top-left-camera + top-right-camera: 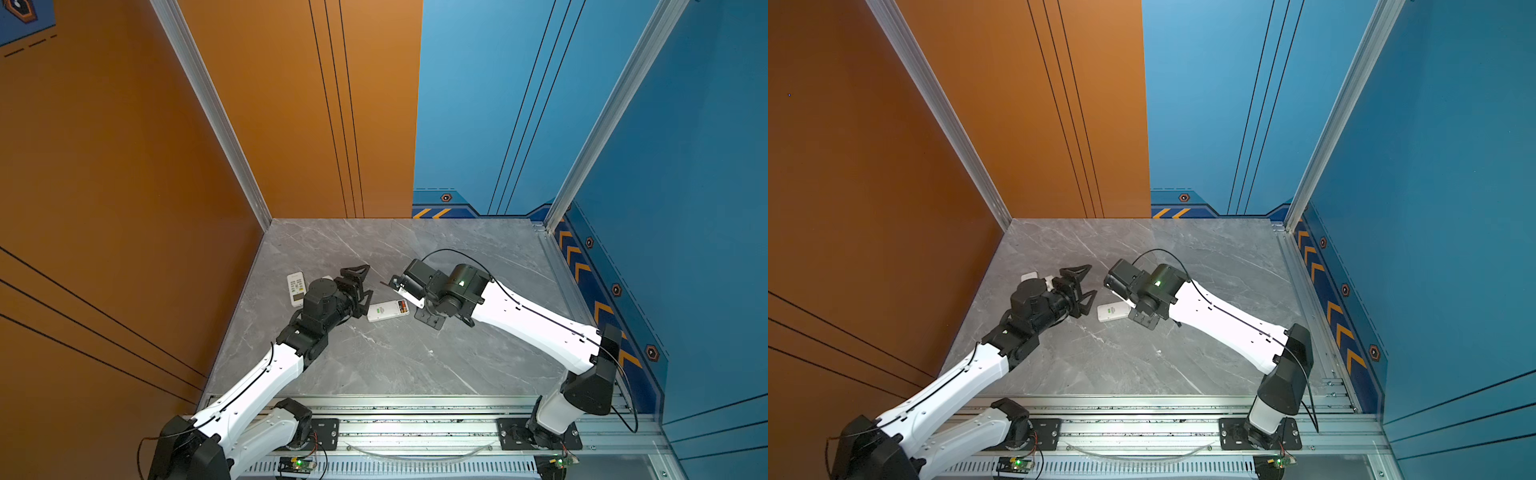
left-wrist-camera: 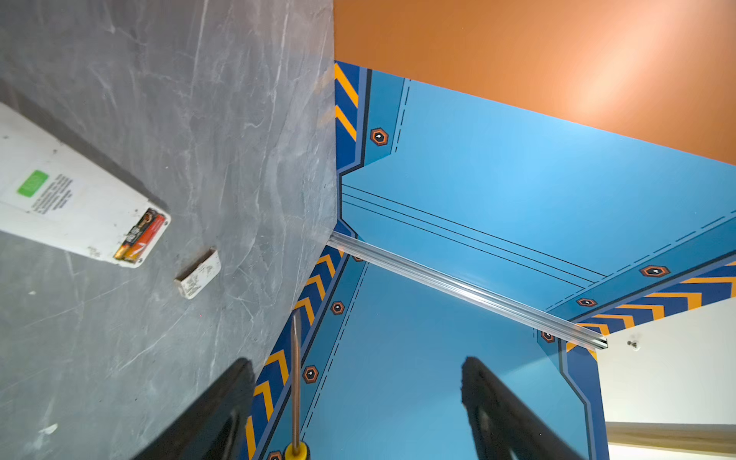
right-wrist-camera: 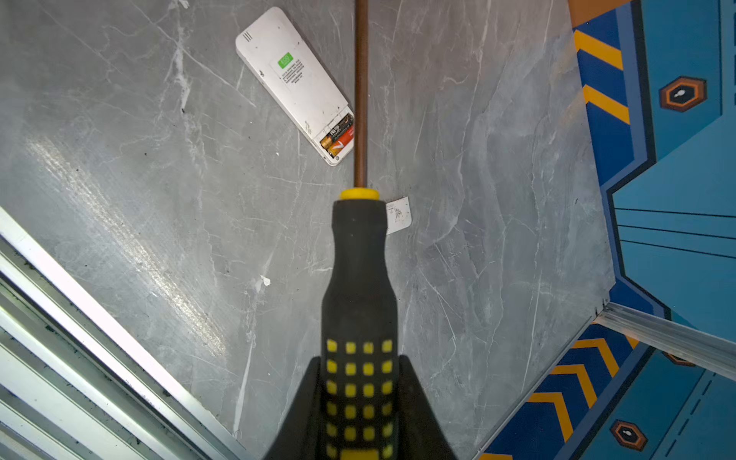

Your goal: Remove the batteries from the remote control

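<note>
Your right pincer (image 3: 360,360) is clenched low on the black-and-yellow handle of the screwdriver (image 3: 360,286), so the shaft sticks straight out ahead of it, ready to pry. The remote control (image 3: 290,79) lies face down on the counter (image 3: 498,199), ahead of that pincer and below the shaft. Its back is up, which I judge is what lets you reach the bay from above.

The batteries (image 3: 339,135) sit in that bay, at the end of the remote nearer your right pincer. The shaft passes just beside them in the wrist view but looks raised, not touching. The battery cover (image 3: 399,215) is off and lies on the counter closer to the right pincer than the remote does, leaving the cells exposed.

Your left pincer (image 1: 365,281) is released, with its fingers spread wide and holding nothing. It hovers just beside the remote's far end, probably to steady the body or take a cell.

The count:
- two pincers
- one screwdriver
- two batteries showing, one black with a gold end and one orange-red
- one loose cover
- two remotes; the second remote (image 1: 296,289) lies buttons up behind your left pincer
</note>
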`<state>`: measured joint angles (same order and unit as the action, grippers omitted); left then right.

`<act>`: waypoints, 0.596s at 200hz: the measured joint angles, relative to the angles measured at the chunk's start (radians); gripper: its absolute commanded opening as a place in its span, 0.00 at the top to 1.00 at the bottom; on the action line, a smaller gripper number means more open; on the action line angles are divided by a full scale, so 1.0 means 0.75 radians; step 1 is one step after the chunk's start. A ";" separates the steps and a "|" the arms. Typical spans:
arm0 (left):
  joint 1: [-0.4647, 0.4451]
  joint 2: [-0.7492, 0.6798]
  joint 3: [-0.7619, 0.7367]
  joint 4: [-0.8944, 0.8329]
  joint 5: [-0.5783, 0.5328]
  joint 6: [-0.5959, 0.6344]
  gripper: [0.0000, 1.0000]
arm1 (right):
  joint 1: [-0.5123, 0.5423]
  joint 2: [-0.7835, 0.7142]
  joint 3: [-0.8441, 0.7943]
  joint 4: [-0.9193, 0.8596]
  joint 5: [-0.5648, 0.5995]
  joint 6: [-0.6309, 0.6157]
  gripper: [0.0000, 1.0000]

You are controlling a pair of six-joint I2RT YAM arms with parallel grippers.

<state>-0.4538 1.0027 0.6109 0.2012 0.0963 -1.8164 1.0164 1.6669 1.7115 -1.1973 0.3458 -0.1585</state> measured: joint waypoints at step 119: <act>-0.123 0.289 -0.042 0.213 0.049 -0.083 0.80 | 0.061 0.020 0.028 -0.070 0.040 -0.057 0.95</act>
<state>-0.5457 1.2198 0.5797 0.3607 0.1329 -1.8790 1.0622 1.6817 1.7329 -1.2495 0.3759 -0.2016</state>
